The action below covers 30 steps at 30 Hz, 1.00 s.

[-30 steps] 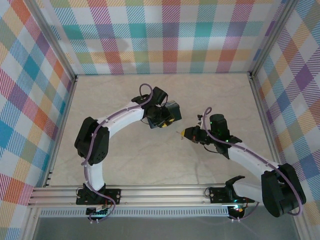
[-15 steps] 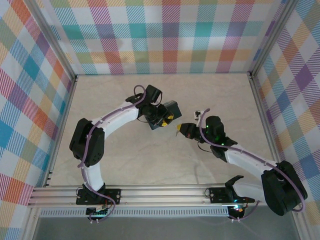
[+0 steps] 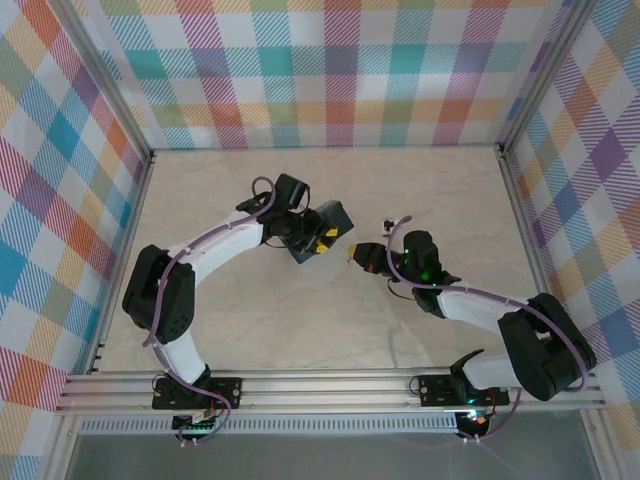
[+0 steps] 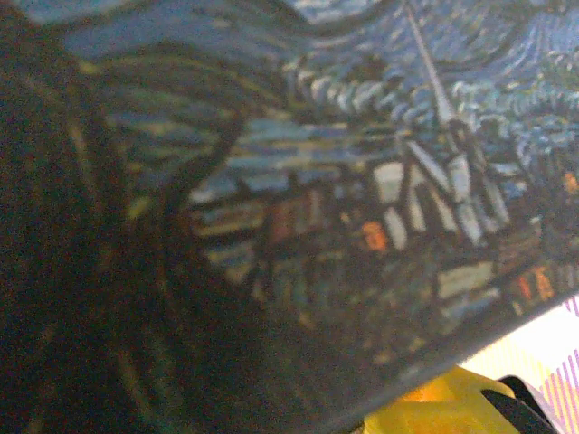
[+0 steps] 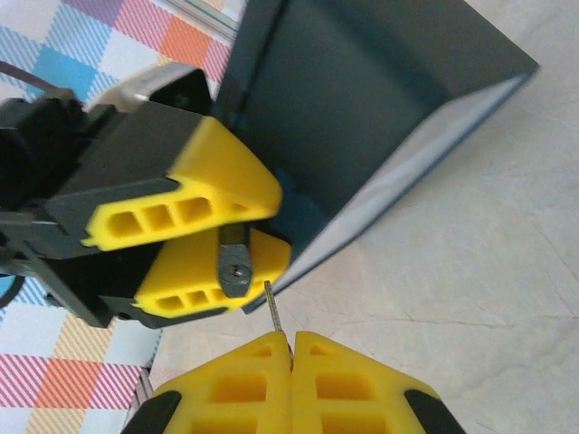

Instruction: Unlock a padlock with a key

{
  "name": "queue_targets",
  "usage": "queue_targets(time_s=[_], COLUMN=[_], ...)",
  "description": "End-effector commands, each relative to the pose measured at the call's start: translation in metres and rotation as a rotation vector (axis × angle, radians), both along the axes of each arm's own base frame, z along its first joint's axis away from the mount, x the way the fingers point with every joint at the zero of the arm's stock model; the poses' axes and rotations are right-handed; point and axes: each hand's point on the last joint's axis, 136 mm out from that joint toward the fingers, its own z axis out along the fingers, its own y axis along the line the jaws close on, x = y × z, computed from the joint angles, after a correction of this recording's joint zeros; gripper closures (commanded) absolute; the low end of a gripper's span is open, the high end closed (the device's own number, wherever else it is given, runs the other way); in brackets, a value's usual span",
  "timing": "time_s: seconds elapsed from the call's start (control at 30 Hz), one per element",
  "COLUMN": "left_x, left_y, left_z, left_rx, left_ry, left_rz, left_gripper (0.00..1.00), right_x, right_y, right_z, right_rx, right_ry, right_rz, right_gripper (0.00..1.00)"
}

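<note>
The right tool (image 5: 291, 342) is pinching fully closed on the key (image 5: 271, 306); only the thin silvery blade is sticking out past its yellow fingertips. In the right wrist view the blade is pointing up and leaning slightly to the left; this is the long axis of the key.

The left tool (image 5: 270, 231) is standing partly closed, and its two yellow fingers are holding the dark body of the padlock (image 5: 233, 264) between them. The end face of the padlock, with a small hole that I am taking for the keyhole, is facing the right wrist camera.

The coming move is turning on one relation; the tip of the key is lying just beside this face, a little to the right of the hole and below it, and it seems not yet inside. I am judging that the right arm needs a small shift toward the hole, with the blade in line with it, before pushing in.

From above, the two tools are meeting near the middle of the worktop (image 3: 250, 320), the left tool (image 3: 315, 240) on the left and the right tool (image 3: 355, 255) on the right, near to each other. The painted tin (image 3: 333, 215) is being held up by the left tool. The worktop is pale and marbled; plaid walls (image 3: 340, 80) in many colours are closing it on three sides.
</note>
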Motion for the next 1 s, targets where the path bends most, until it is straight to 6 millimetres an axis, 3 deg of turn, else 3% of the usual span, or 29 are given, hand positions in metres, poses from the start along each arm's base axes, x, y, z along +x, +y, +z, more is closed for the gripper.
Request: queue_targets(time_s=[0.0, 0.97], left_x=[0.008, 0.008], left_y=[0.000, 0.002], left_z=[0.032, 0.032], left_rx=[-0.077, -0.087], left_ry=[-0.075, -0.081], left_rz=[0.006, 0.022], left_gripper=[0.99, 1.00], right_x=[-0.004, 0.009], right_y=[0.010, 0.023], right_z=[0.021, 0.018], right_rx=[0.047, 0.004], right_ry=[-0.073, -0.102], right_rz=[0.041, 0.052], right_gripper=[1.00, 1.00])
